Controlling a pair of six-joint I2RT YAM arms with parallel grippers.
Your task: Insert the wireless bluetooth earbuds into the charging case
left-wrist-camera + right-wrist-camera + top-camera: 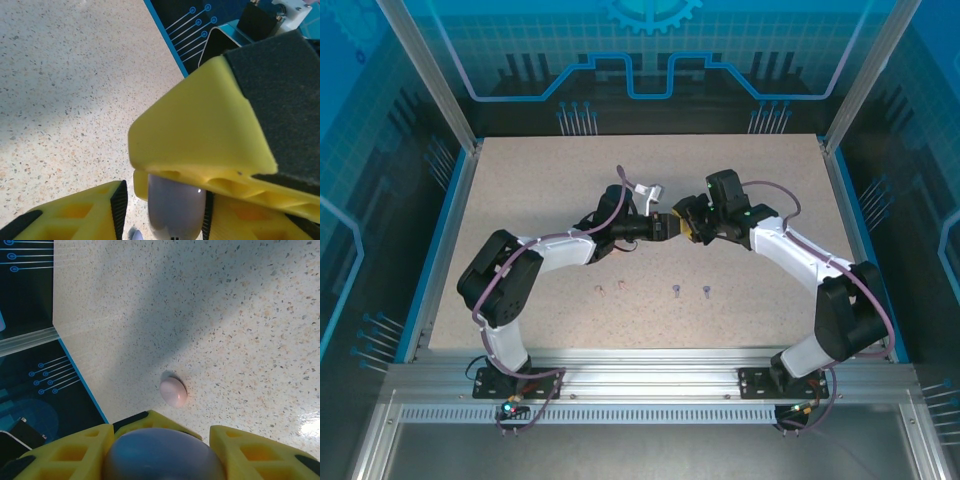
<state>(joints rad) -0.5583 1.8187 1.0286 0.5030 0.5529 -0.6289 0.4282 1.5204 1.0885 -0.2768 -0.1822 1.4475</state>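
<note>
Right hand (pixel 161 432) closed, clasping purple case (pixel 162 457)

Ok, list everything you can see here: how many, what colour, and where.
pink earbuds: two, pale pink, loose on the table near the left arm
purple earbuds: two, purple, right of the pink pair
purple case: one, greyish purple, gripped mid-table
pink case: one, pale pink, lying on the table
table: one, speckled beige
left gripper: one, yellow, on the purple case
right gripper: one, yellow, on the purple case
</note>
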